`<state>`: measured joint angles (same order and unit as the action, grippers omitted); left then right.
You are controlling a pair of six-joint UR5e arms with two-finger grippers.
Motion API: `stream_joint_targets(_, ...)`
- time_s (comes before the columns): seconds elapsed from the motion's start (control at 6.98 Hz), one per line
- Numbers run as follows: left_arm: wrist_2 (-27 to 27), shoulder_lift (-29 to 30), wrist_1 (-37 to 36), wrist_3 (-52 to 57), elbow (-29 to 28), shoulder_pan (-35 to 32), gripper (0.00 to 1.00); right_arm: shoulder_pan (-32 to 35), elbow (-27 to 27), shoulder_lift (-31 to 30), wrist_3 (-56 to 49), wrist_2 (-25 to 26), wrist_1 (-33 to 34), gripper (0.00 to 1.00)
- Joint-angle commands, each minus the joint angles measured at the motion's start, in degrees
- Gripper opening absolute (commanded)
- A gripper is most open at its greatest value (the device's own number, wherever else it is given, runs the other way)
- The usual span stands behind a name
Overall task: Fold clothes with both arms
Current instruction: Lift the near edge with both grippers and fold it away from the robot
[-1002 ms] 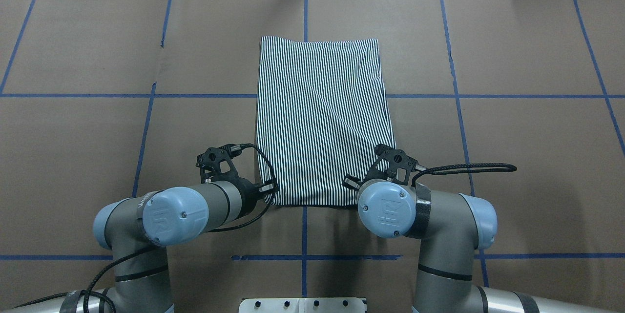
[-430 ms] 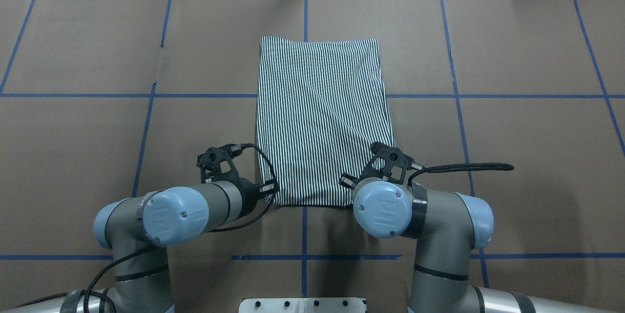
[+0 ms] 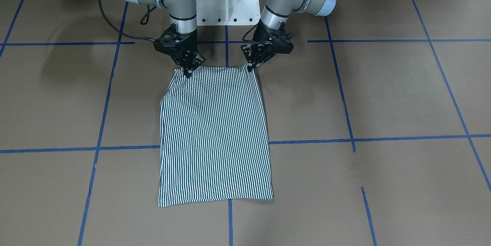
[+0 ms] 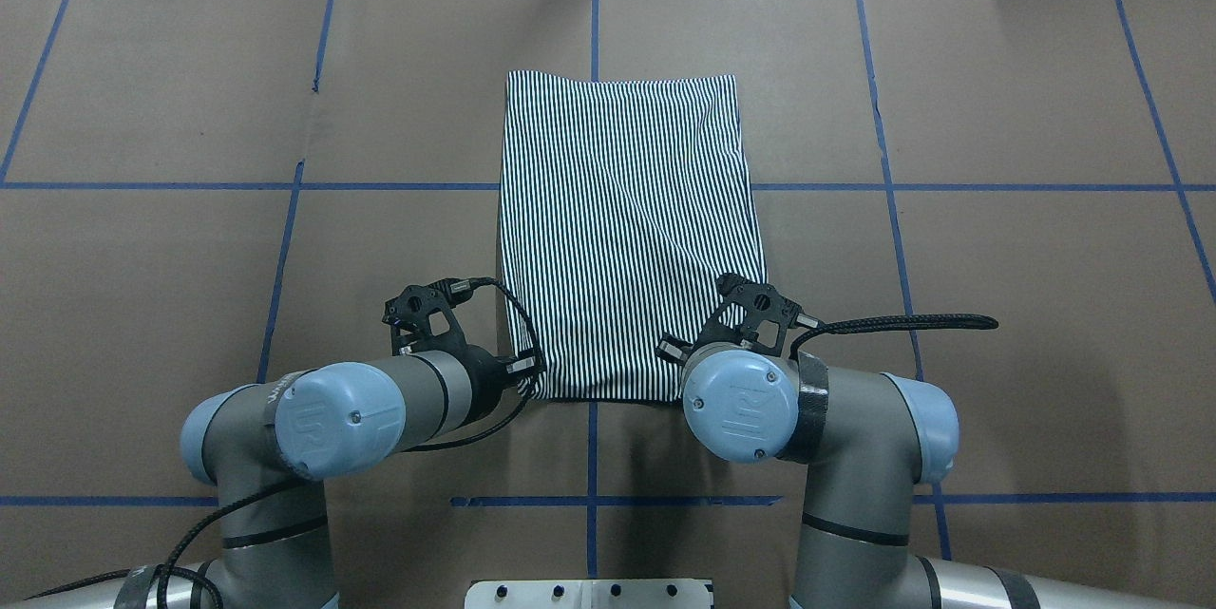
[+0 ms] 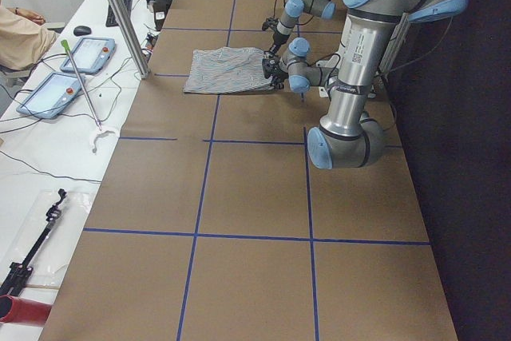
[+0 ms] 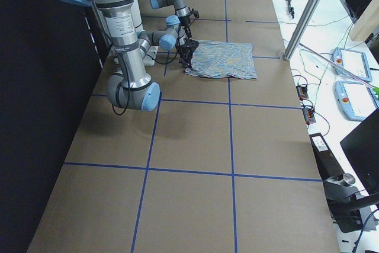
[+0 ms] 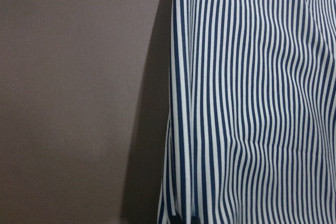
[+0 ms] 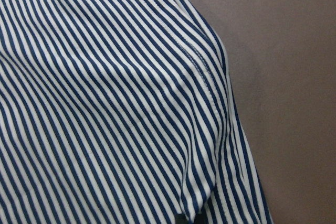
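shirt lies as a narrow striped rectangle mid-frame on the counter. our left claw and right claw each pinch a corner of its lower edge in the overhead view. we judge the halving fold is due: lift both corners evenly and carry them to the upper edge.

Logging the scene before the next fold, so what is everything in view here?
striped shirt: one, navy and white, folded to a rectangle, table centre.
table: one, brown cover with a blue tape grid.
pedestal base: one, white, at the robot's edge of the table.
tablets: two, blue-edged, on the white bench beside the table.
left gripper: one, black, shut on one near corner of the shirt.
right gripper: one, black, shut on the other near corner.
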<state>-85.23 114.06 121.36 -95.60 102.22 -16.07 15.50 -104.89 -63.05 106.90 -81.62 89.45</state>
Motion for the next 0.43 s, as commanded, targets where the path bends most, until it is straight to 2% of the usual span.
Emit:
stream_joint_targets(0.0, -1.5, -1.2, -6.2, 1.4, 8.6, -0.4, 0.00, 0.1, -5.5, 0.0, 0.0, -0.3, 3.8, 0.00)
stream_joint_targets(0.29, -4.0, -1.3, -24.1, 1.4, 25.0, -0.3, 0.00, -0.9, -20.5, 0.1, 0.3, -0.5, 16.7, 0.00)
